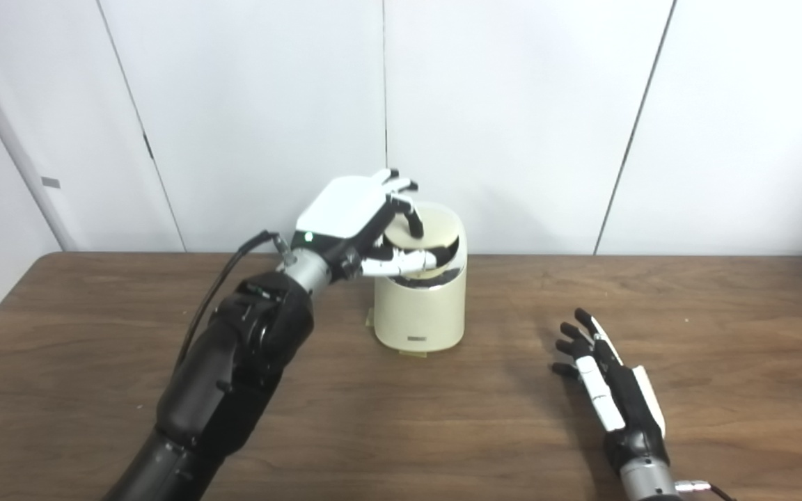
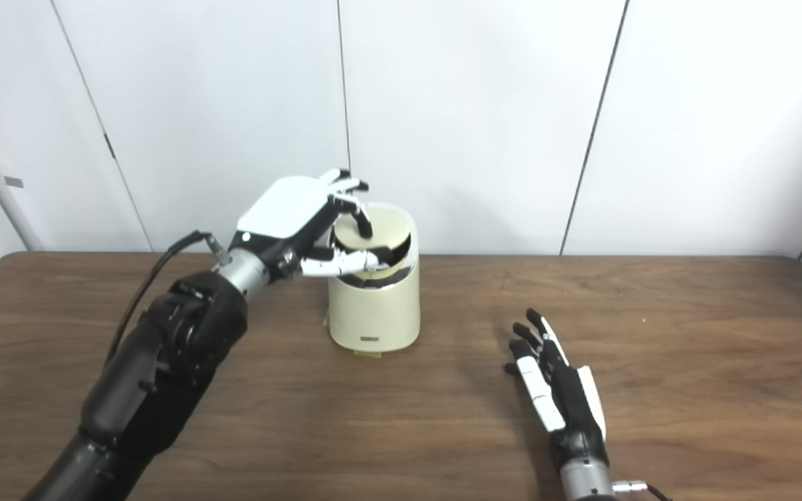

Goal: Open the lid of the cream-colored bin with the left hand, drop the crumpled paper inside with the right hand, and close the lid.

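The cream-colored bin [image 1: 418, 313] stands upright at the middle of the wooden table. Its round lid [image 1: 441, 226] is tilted, and a dark gap shows under its front edge. My left hand [image 1: 359, 217] is shut on the lid from the left, with fingers curled on its top and the thumb [image 1: 404, 262] lying across its front edge. My right hand [image 1: 606, 381] is held open above the table to the right of the bin, with fingers spread and nothing in it. No crumpled paper is in view.
The brown table [image 1: 443, 424] reaches to a white panelled wall [image 1: 512, 104] just behind the bin. A black cable [image 1: 216, 292] loops from my left wrist. A small tan tab [image 1: 369, 321] sticks out at the bin's base.
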`<state>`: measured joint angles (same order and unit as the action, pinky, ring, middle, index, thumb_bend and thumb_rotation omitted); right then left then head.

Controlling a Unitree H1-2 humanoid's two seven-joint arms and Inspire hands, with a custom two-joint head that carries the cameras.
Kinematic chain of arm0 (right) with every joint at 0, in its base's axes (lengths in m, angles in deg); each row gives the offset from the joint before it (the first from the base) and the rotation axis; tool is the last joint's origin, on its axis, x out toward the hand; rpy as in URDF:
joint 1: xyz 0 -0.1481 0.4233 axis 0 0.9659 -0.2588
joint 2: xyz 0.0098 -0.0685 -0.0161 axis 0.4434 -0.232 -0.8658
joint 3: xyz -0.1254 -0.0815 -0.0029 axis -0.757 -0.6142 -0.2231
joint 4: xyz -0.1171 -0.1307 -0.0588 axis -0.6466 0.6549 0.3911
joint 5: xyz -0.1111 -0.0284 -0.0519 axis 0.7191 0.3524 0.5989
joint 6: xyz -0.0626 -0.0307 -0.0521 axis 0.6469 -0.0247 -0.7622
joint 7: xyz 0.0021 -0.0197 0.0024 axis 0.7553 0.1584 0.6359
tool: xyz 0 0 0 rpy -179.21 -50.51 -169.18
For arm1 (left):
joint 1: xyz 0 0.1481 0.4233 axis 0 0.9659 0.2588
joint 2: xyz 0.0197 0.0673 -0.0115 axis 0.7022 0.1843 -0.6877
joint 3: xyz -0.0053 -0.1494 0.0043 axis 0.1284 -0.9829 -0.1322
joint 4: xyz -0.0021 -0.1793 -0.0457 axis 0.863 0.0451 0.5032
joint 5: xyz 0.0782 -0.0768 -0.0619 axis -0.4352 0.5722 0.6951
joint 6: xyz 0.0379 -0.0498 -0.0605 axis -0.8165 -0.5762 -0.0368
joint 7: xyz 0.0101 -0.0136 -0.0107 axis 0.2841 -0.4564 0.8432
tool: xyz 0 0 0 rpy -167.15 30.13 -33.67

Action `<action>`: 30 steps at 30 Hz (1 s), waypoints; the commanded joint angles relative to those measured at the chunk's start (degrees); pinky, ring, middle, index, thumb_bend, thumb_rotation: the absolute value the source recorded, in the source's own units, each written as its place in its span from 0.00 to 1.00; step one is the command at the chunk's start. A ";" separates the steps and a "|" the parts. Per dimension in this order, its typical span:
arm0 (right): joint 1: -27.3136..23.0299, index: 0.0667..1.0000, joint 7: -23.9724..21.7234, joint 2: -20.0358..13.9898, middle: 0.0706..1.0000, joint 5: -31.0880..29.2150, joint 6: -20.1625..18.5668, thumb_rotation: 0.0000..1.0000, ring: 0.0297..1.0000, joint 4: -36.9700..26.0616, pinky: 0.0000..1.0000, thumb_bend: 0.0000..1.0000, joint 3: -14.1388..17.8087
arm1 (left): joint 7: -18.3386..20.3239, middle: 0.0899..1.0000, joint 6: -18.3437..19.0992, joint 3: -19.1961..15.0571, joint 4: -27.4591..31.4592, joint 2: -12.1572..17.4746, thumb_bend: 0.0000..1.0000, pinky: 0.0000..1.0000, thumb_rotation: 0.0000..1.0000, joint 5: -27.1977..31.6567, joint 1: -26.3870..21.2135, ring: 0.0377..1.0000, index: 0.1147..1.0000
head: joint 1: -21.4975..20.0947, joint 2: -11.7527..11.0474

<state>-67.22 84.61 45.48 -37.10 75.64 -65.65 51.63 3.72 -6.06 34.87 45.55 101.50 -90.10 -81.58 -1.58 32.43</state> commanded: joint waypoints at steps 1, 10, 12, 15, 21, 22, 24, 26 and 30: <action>-0.70 0.95 0.58 -0.04 0.86 0.73 0.38 0.87 0.83 -0.84 0.70 0.50 0.10 | 0.84 0.94 0.25 0.81 0.97 0.99 0.64 0.90 0.90 -1.15 -1.87 1.00 0.64 | -0.19 0.10; -0.63 0.94 1.37 0.04 0.83 2.53 -1.02 0.87 0.83 -2.29 0.71 0.52 0.03 | -0.77 0.97 -1.89 5.92 -1.59 2.30 0.66 0.93 0.92 -6.99 -0.95 1.00 0.73 | -0.72 0.52; -0.68 0.94 1.44 0.15 0.83 2.91 -1.59 0.86 0.83 -2.80 0.71 0.52 -0.09 | -1.48 0.98 -2.38 7.22 -2.45 2.73 0.67 0.96 0.95 -9.14 -0.99 1.00 0.75 | -0.78 0.51; -0.75 0.94 1.36 0.09 0.83 3.40 -2.25 0.86 0.84 -3.59 0.70 0.52 -0.29 | -1.20 1.00 -2.08 8.83 -3.62 2.90 0.68 0.99 0.94 -11.87 -0.92 1.00 0.78 | -0.86 0.61; -1.09 0.94 1.39 0.38 0.85 2.67 -2.64 0.86 0.85 -3.98 0.71 0.54 0.38 | -1.12 1.00 -2.39 10.44 -5.54 3.17 0.67 1.00 0.94 -14.61 -0.73 1.00 0.80 | -0.85 0.61; -1.17 0.94 1.39 0.36 0.85 2.40 -2.40 0.86 0.86 -3.76 0.71 0.54 0.56 | -1.06 1.00 -2.47 10.56 -5.65 3.31 0.67 1.00 0.93 -14.71 -0.66 1.00 0.79 | -0.90 0.63; -1.30 0.94 1.55 0.26 0.85 2.38 -1.92 0.86 0.86 -3.31 0.72 0.54 0.72 | -0.90 1.00 -2.51 10.48 -5.54 3.54 0.67 1.00 0.91 -14.39 -0.38 1.00 0.78 | -0.91 0.52; -1.38 0.94 1.62 0.31 0.85 2.28 -1.92 0.87 0.85 -3.17 0.72 0.55 0.80 | -0.93 1.00 -2.49 10.04 -5.10 3.72 0.67 1.00 0.90 -13.76 0.01 1.00 0.77 | -0.91 0.52; -1.33 0.94 1.56 0.15 0.85 2.75 -2.07 0.88 0.85 -3.10 0.72 0.55 0.56 | -3.64 0.98 -2.99 7.29 -3.51 3.43 0.65 1.00 0.91 -10.10 1.53 1.00 0.78 | -0.84 0.28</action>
<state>-66.98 85.63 45.76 -34.73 72.79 -67.45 52.03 -1.60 -8.85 41.95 43.44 103.96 -101.55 -81.78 -2.37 32.70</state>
